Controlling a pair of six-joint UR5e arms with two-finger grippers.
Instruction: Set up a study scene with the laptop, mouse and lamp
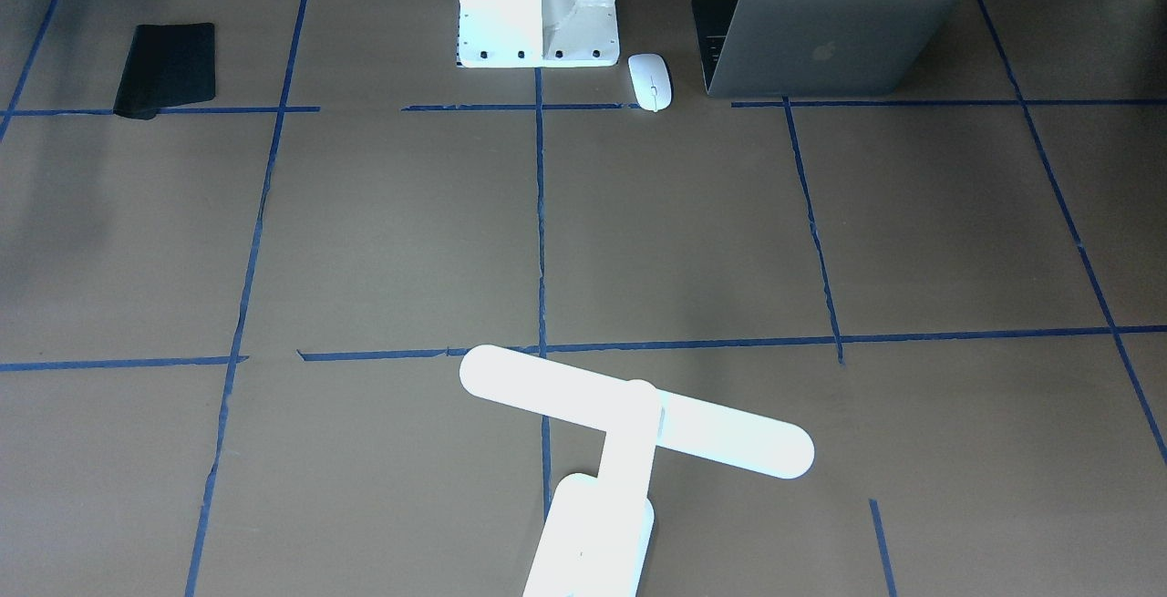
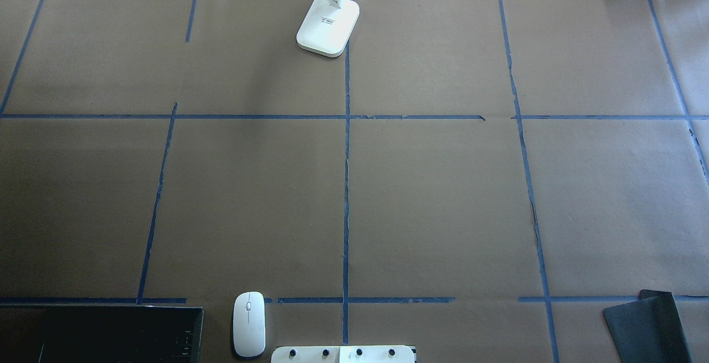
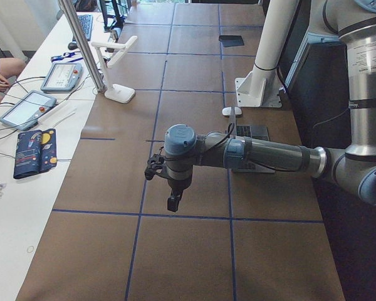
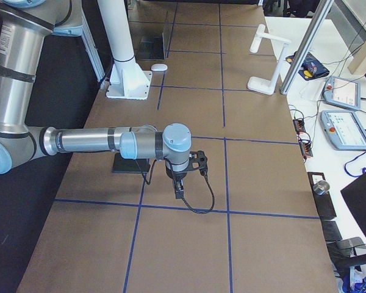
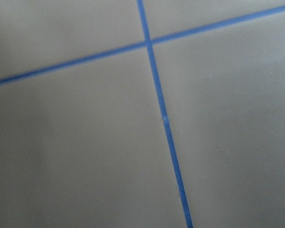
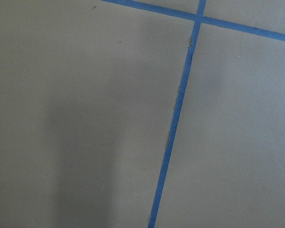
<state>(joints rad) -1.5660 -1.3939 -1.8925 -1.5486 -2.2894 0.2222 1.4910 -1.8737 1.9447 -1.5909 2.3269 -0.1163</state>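
Done: I think the laptop (image 1: 825, 41) is ready, lid up, with the mouse (image 1: 650, 81) just beside it.
Left to do: I think the lamp (image 1: 629, 424) must come nearer; it stands well apart from them.
Laptop look: grey, logo on the lid, upper right of the front view.
Mouse look: small, white, oval, top middle, between the laptop and the white pedestal (image 1: 538, 5).
Lamp look: white, T-shaped, upright, bottom middle.
Left arm: the left gripper (image 3: 173, 202) hangs over the bare table (image 3: 194, 251), middle of the left side view; I cannot tell how its jaws stand.
Right arm: the right gripper (image 4: 179, 190) hangs over the table too; I cannot tell about its jaws either.
Other: a flat black mat (image 1: 166, 68), upper left of the front view, well apart from the three things.
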